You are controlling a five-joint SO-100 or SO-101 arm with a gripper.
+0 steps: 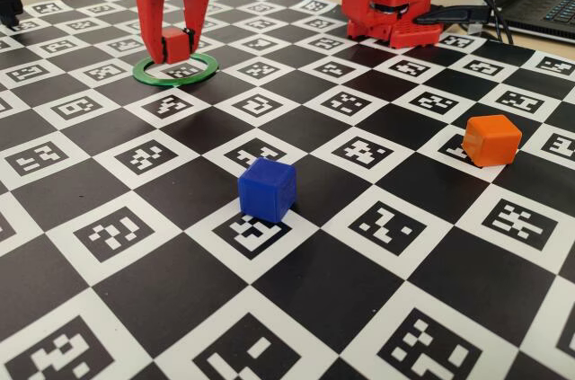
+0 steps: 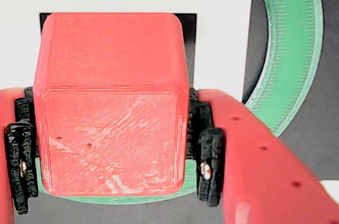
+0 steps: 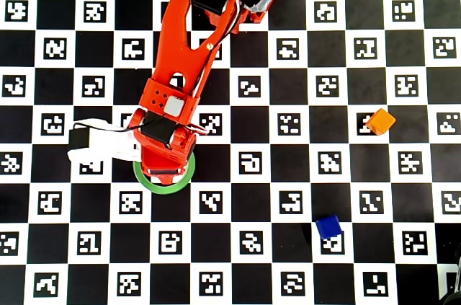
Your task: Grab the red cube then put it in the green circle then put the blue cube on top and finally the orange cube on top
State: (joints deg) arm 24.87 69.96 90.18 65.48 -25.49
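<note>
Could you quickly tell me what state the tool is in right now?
Tool: closed on the red cube, over the green circle.

Three cubes — red cube (image 1: 174, 42), blue cube (image 1: 267, 189), orange cube (image 1: 491, 140)

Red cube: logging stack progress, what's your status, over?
Gripper shut on red cube, jaws clamping both sides. Cube over green circle. Blue cube, orange cube waiting, well clear.
</note>
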